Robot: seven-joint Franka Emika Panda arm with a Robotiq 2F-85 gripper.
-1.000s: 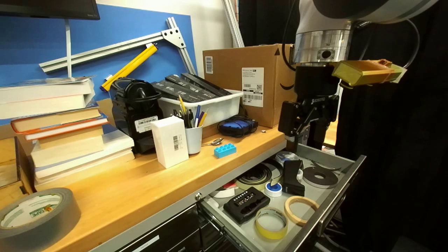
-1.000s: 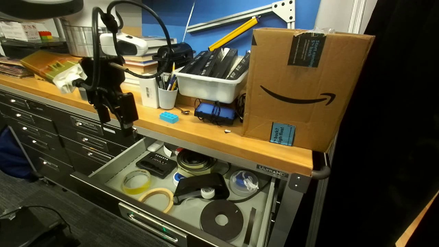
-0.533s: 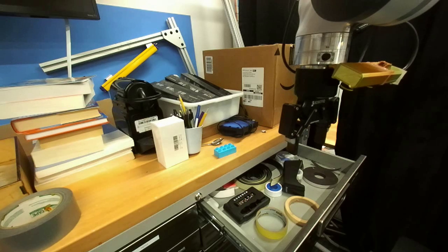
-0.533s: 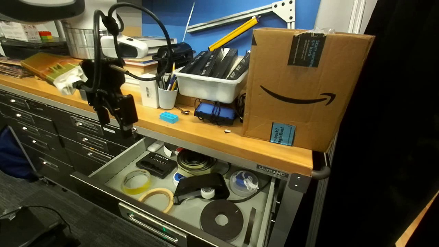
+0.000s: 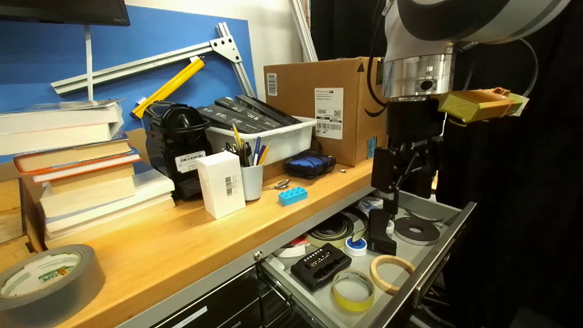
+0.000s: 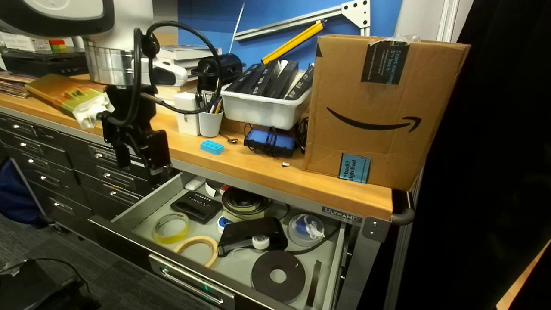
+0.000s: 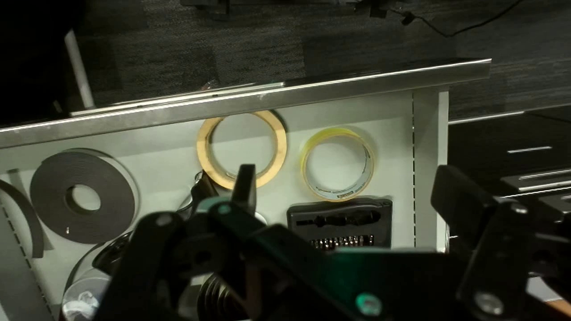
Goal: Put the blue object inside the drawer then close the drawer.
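Wrist view: jaws wide apart and unladen, the Robotiq gripper (image 7: 345, 180) faces the pulled-out workbench drawer (image 7: 379, 84), clearance hard to judge from where I stand. The studded blue toy brick (image 5: 293, 196) sits on the wooden benchtop (image 5: 182, 234); too low a reach could strike its edge, sloppy aim snag the nearby spoon (image 5: 283, 184).

End effector (image 7: 350, 187) downward, jaws wide apart.

The white arm (image 6: 129, 21) has a silver collar (image 5: 416, 75), looping black cable (image 6: 137, 64) and screw-studded black claw (image 7: 345, 183).
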